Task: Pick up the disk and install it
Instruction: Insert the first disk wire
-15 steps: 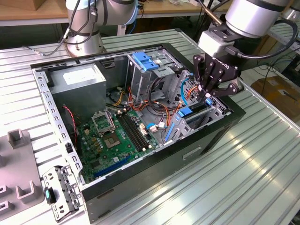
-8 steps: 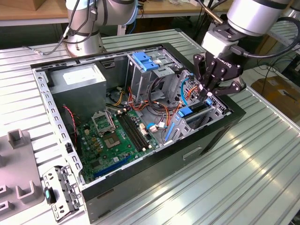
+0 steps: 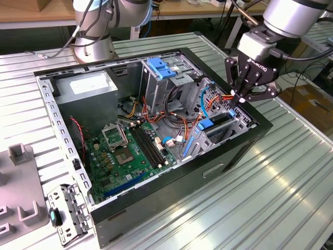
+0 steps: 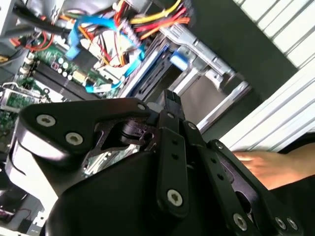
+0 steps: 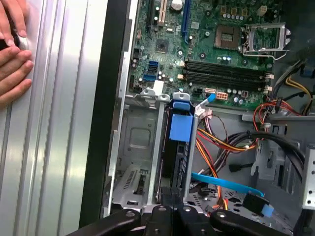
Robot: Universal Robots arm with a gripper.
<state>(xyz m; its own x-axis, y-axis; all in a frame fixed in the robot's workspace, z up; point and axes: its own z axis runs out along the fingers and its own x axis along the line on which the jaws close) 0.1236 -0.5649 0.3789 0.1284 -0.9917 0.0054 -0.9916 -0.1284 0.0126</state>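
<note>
Over the computer case's (image 3: 237,151) drive bay (image 5: 130,147), the hand (image 3: 240,98) hovered, fingers (image 5: 166,199) pinched narrow. The disk (image 3: 219,121) stood on edge in the bay, just beneath it.

A ribbed metal counter (image 3: 281,172) carries an open black case (image 3: 156,211) at its middle. A grey tray (image 3: 18,182) lies at its edge on the exterior view's left, a small metal bracket (image 3: 65,211) between tray and case. The arm's base (image 3: 93,49) stands near the far edge. A hand (image 5: 12,54) rests beside the case.
</note>
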